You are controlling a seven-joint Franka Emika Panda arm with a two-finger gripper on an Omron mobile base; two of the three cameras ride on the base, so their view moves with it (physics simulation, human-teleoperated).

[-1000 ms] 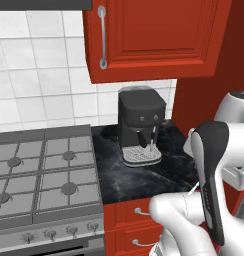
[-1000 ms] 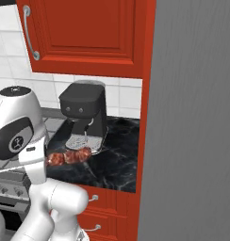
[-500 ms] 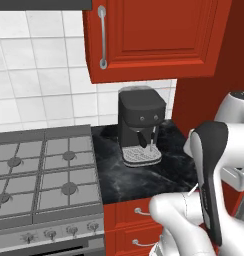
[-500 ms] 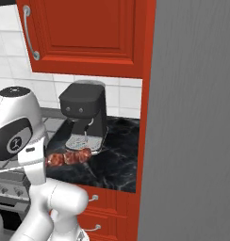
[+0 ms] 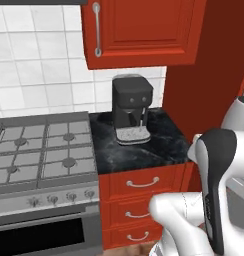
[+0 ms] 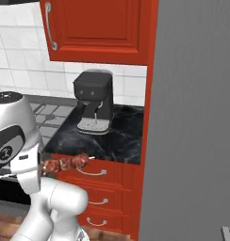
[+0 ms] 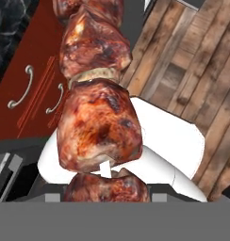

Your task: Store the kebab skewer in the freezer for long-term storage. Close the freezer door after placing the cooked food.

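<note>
Between the earlier frames and the current ones, a change was visible: both base views showed the counter higher up and more of the drawers, and the kebab skewer (image 6: 66, 163), earlier seen against the counter top, was now lower, in front of the red drawers (image 6: 91, 173).

The large grey refrigerator panel (image 6: 192, 122) occupied the right side of the right base view, directly beside the tall red side panel (image 5: 204, 75); which door it was could not be determined. The red upper cabinet (image 5: 139, 30) hung above the counter, with a vertical bar handle (image 5: 97, 30) near its left edge. The gas stove (image 5: 39, 150) sat to the left of the dark marbled counter (image 5: 144, 150). The black coffee machine (image 5: 130, 107) stood upright on the counter against the tiled wall. Three red drawers with curved handles lay below the counter edge.

The skewer was held roughly level, off the counter and in front of the top drawer, projecting from beside the robot's wrist. In the hand view, its reddish-brown meat chunks (image 7: 95, 122) ran up the centre, close to the camera, over a wooden floor (image 7: 197, 75). The gripper was clenched on the kebab skewer; its fingertips were hidden behind the meat.
</note>
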